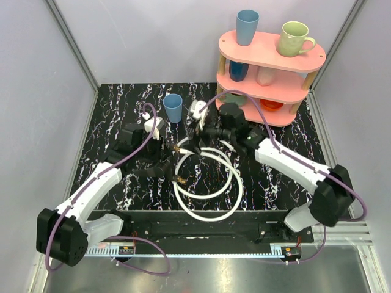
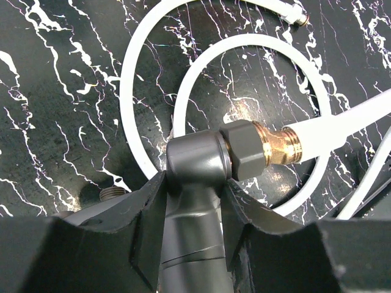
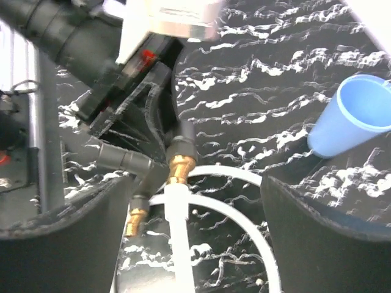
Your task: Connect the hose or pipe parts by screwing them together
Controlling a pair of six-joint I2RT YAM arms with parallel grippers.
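Clamping the grey elbow, the left gripper has both fingers pinched on its stem in a firm grasp. Out of the elbow's side port come a dark nut, a brass fitting, then the white hose, running straight away from the elbow. The joint's long axis is therefore the line from the elbow out along that hose.

The right gripper sits on the same line, on the hose side of the elbow. Its jaws are spread wide and grasp nothing, and the hose passes between them untouched. The left arm is nearer the brass fitting; it also anchors the elbow.

Judgement: the fitting looks started in the elbow, though tightness can't be told. Another turn would need the right jaws to close across the brass, square to the axis.

The hose loops lie on the table, arm-side of the elbow. A second brass end is just beside the elbow. A blue cup stands beyond the elbow, apart.
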